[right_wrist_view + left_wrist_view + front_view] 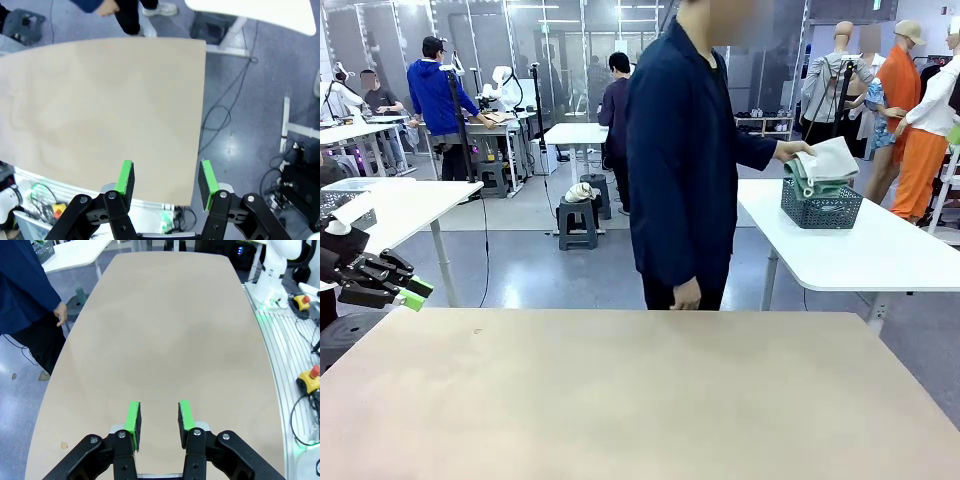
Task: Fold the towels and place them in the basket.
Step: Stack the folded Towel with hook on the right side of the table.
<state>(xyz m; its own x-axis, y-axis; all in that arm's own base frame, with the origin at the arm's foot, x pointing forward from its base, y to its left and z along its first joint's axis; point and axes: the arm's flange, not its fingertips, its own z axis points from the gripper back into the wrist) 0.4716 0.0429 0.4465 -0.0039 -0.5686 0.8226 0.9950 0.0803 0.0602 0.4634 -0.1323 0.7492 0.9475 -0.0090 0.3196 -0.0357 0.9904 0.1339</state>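
The basket [821,207] sits on a white side table [880,250] behind the beige work table [640,390], far off both grippers and beyond the work table's far right corner. It is dark grey with perforated sides, and the towels [823,168] are piled in it above the rim: 1 mint green below, 1 cream-white on top. The person [685,150], in a dark blue jacket, stands between the work table and the side table, and one hand [792,150] rests on the cream-white towel. The person's other hand [686,295] hangs just past the work table's far edge.

The left gripper [408,290] hangs at the work table's left edge, above its surface; in the left wrist view its green pads [133,417] stand apart at a middling gap with only bare tabletop between them. The right gripper [165,181] hovers over the work table's right edge, its jaws wider apart and holding nothing, the grey floor and cables beside it.

The work table top lies bare between the grippers and the person. Behind the left gripper, another white table [400,205] stands past the work table's left side.
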